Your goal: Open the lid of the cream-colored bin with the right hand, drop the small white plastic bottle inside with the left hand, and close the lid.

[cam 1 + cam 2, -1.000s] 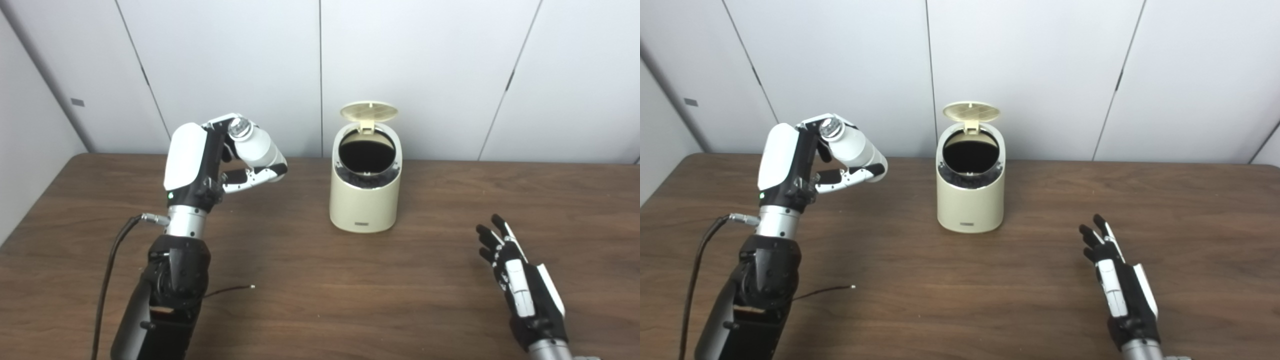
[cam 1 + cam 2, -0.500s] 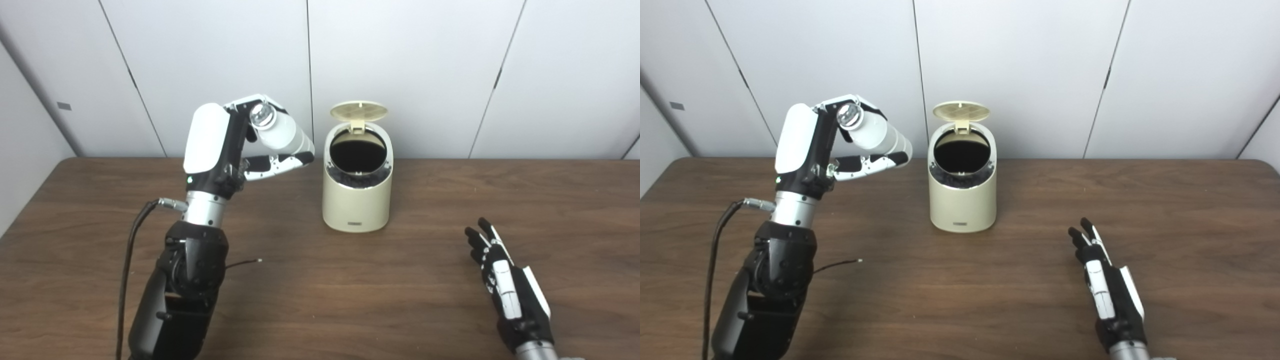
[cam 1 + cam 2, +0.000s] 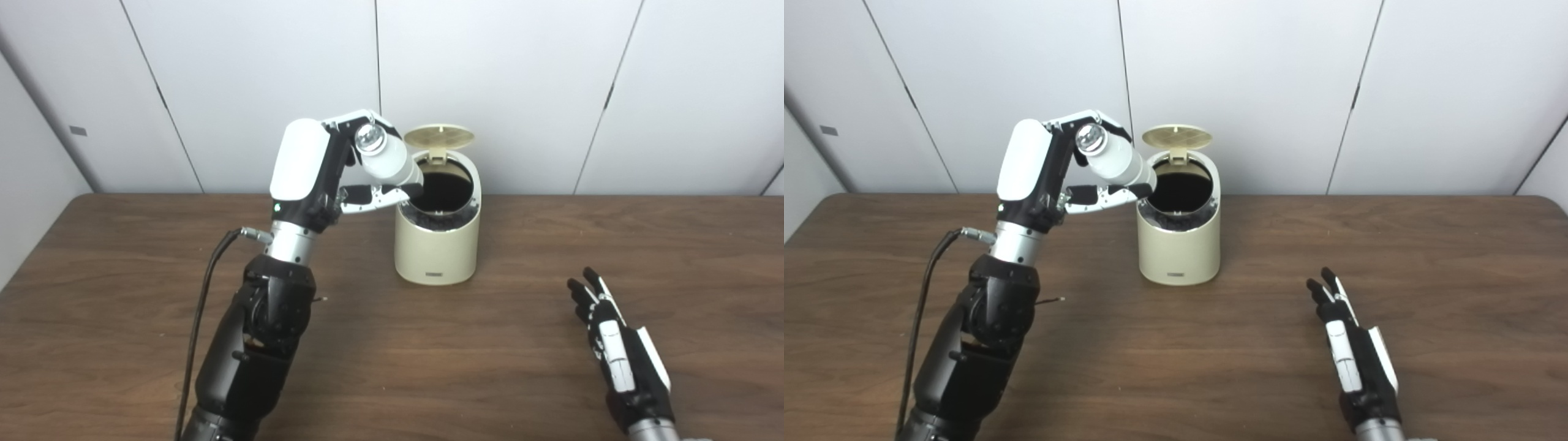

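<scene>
Left hand (image 3: 331, 168) wrapped around bottle (image 3: 386, 156), held tilted, base at left rim of bin (image 3: 436, 245). Lid (image 3: 440, 135) up, opening dark. Drop step underway; next: carry bottle fully over mouth, release. Right hand (image 3: 615, 349) empty, fingers spread, low over table (image 3: 429, 367), well apart from bin, waiting to close lid.

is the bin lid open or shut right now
Open. The lid stands raised behind the cream-colored bin, showing its dark mouth, where the left hand holds the bottle tilted.
</scene>
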Controlling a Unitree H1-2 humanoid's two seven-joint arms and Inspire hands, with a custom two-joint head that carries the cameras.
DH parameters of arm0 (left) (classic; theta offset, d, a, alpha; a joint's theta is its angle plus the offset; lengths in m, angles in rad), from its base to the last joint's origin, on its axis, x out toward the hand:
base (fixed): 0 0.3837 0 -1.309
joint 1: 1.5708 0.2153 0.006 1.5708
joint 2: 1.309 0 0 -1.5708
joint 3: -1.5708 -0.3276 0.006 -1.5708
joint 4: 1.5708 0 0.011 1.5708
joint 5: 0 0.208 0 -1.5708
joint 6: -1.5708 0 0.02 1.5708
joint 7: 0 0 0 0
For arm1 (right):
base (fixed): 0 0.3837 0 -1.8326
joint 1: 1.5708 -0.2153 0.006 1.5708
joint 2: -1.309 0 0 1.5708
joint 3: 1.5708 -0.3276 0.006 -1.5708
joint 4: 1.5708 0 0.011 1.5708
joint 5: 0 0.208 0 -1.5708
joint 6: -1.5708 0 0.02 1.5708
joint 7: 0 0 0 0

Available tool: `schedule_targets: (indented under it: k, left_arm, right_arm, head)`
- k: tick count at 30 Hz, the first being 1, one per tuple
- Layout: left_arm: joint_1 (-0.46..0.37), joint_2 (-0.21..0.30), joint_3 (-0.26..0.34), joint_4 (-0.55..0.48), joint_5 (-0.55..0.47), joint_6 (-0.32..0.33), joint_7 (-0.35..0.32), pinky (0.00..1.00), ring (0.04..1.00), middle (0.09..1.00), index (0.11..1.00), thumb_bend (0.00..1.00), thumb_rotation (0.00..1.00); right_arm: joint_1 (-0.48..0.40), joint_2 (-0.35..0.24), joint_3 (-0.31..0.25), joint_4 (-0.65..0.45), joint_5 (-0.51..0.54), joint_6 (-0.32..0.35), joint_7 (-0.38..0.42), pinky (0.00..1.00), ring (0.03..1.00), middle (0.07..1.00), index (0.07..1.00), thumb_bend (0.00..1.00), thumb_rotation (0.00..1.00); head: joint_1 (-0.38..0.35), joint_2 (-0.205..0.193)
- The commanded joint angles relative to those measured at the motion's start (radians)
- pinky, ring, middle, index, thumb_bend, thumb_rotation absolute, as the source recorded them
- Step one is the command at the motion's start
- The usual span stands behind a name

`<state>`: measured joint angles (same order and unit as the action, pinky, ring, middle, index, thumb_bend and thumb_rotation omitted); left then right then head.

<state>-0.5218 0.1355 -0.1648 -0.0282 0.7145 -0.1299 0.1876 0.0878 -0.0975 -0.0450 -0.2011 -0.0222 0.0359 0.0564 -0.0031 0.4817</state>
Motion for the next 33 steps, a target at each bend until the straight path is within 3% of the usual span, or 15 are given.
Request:
schedule_targets:
  k: [1, 6, 11, 19, 33]
  left_arm:
    - [-0.053, -0.009, -0.001, 0.008, 0.020, -0.030, 0.048, 0.33, 0.374, 0.461, 0.534, 0.50, 0.00]
    - [-0.064, -0.024, -0.002, 0.075, 0.024, -0.065, 0.103, 0.36, 0.386, 0.462, 0.513, 0.50, 0.00]
    - [-0.084, -0.033, -0.003, 0.137, 0.022, -0.092, 0.146, 0.37, 0.392, 0.472, 0.509, 0.50, 0.00]
    - [-0.109, -0.017, -0.032, 0.219, 0.060, -0.175, 0.235, 0.38, 0.394, 0.463, 0.508, 0.50, 0.00]
    - [-0.129, 0.007, -0.067, 0.303, 0.123, -0.223, 0.317, 0.39, 0.403, 0.455, 0.506, 0.50, 0.00]
  right_arm:
    - [-0.019, 0.001, 0.001, -0.005, 0.008, -0.041, -0.003, 0.98, 0.957, 0.928, 0.987, 0.60, 1.00]
    - [-0.022, 0.001, 0.001, 0.004, 0.004, -0.048, -0.007, 0.96, 0.953, 0.926, 0.986, 0.65, 1.00]
    - [-0.024, 0.004, 0.000, 0.011, 0.023, -0.049, -0.004, 0.99, 0.961, 0.929, 0.987, 0.61, 1.00]
    - [-0.027, 0.004, 0.002, 0.017, 0.013, -0.053, -0.010, 0.98, 0.957, 0.926, 0.987, 0.63, 1.00]
    - [-0.028, 0.004, 0.002, 0.021, 0.008, -0.057, -0.012, 0.96, 0.955, 0.927, 0.989, 0.63, 1.00]
  head:
    - [-0.002, 0.000]
    - [-0.002, -0.004]
    - [-0.004, -0.006]
    - [-0.006, -0.009]
    - [-0.011, -0.008]
